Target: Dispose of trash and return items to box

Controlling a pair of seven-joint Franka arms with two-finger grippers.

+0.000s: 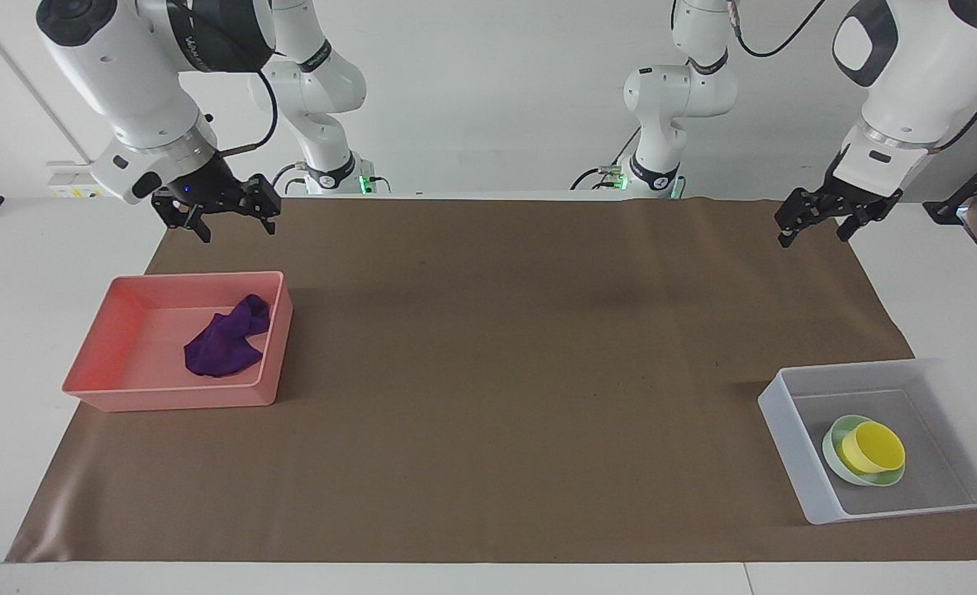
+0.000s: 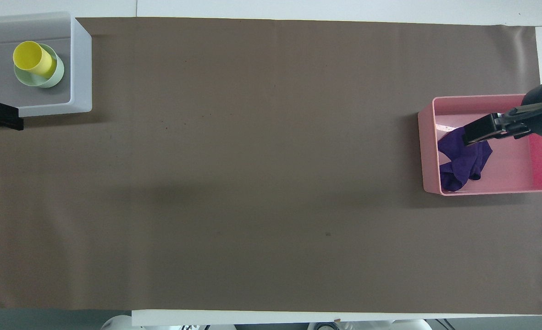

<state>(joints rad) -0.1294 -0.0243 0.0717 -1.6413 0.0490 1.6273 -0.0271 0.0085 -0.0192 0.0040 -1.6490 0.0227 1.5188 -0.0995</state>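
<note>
At table's ends: purple rag (image 1: 226,343) lies in pink tray (image 1: 92,376); yellow cup (image 1: 872,446) stands in green bowl (image 1: 834,463), inside white box (image 1: 794,450). Sorting looks done. My left gripper (image 1: 815,221) and right gripper (image 1: 222,213) both spread wide, empty, aloft over the table's two ends

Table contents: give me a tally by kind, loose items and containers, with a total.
Cloth rag: 1
Cup: 1
Bowl: 1
Pink tray: 1
White bin: 1
Total: 5
</note>
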